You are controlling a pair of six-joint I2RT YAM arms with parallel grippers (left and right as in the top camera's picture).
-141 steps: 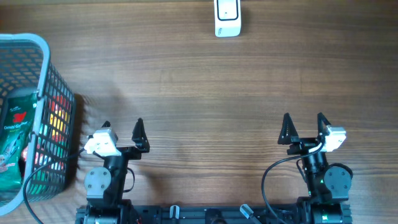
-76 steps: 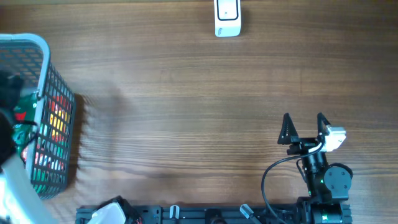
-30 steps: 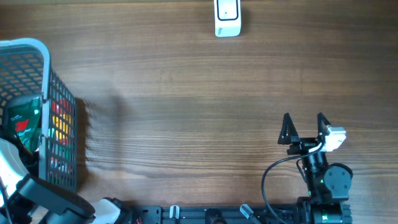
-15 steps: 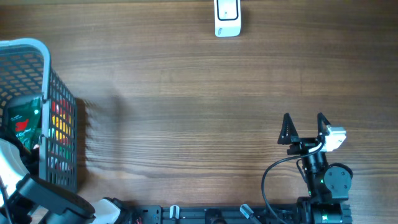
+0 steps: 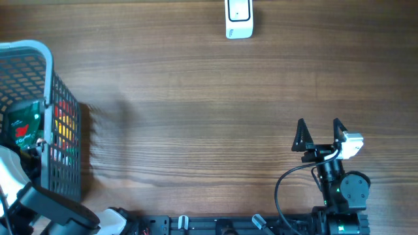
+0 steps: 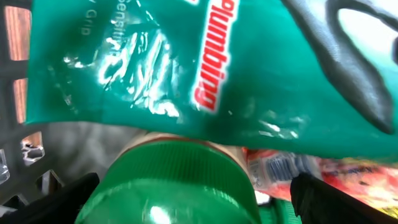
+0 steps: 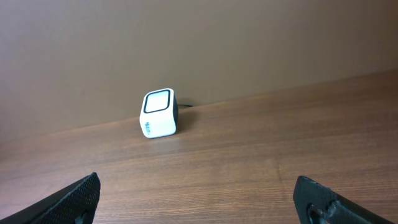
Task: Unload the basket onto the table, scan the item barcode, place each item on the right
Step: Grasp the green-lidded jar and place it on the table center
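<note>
Left wrist view is filled by the goods in the basket. A green packet (image 6: 186,62) with red lettering lies across the top, and a round green cap (image 6: 171,183) sits under its lower edge. The left end effector (image 6: 196,198) stands wide, its two dark fingertips (image 6: 56,199) in the bottom corners of the view with the cap between them. The cap's edge lies close to the tip at the view's left and clear of the other, and nothing is gripped. Just right of the cap, a red and white wrapper (image 6: 280,167) shows a small barcode. The grey basket (image 6: 12,93) wall crosses the left edge.

Overhead, the green packet (image 5: 23,124) lies inside the basket (image 5: 49,72) at the left edge of the tabletop (image 5: 196,117), beside red and yellow goods (image 5: 62,127). The left arm (image 5: 46,205) reaches in from the near corner, and the cap cannot be made out from above. The white barcode scanner (image 5: 238,18) stands at the far edge, well apart from the basket. The right end effector (image 5: 320,134) sits near its base, spread wide and empty.

Right wrist view alone shows the scanner (image 7: 158,114) from the front, with its dark-framed window.
</note>
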